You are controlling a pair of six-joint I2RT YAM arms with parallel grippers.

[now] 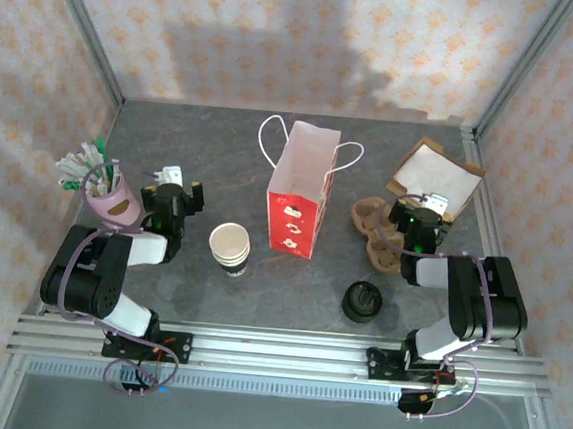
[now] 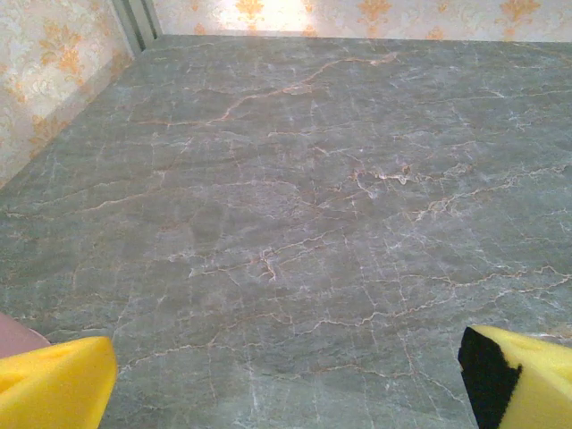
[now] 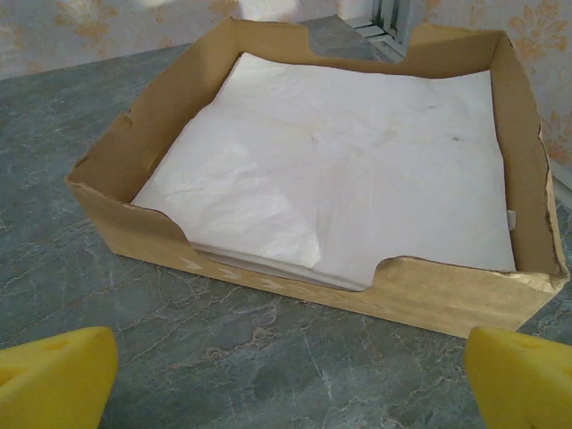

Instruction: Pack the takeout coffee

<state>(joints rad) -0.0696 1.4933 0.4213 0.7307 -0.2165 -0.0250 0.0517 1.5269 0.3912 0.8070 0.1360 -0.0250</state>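
1. Looking down from above, finding the left gripper [image 1: 175,181] on the left part of the grey veined table [image 1: 290,287], just beside a pink cup [image 1: 108,199] stuffed with straws and sticks [image 1: 80,162].
2. Reading its jaws as spread wide: yellow pads [image 2: 54,386] at the two lower corners of the left wrist view, only bare tabletop between them, nothing gripped.
3. Placing the right gripper [image 1: 426,205] at the right side, near a brown pulp drink carrier [image 1: 374,228] and facing a shallow cardboard tray [image 3: 134,201].
4. Reading those jaws as wide open too: yellow pads [image 3: 523,380] far apart at the bottom of the right wrist view, holding nothing, the tray close ahead with a flat stack of white napkins [image 3: 357,161] inside.
5. Locating the takeout coffee cups [image 1: 230,248], black and white outside and cream inside, standing upright and uncapped in a short nested stack between the left arm and the red paper bag [image 1: 294,193], touched by neither gripper.
6. Noting the bag upright at mid-table, mouth open, white handles splayed.
7. Spotting the black lids [image 1: 362,301] stacked near the right arm, well apart from the cups.
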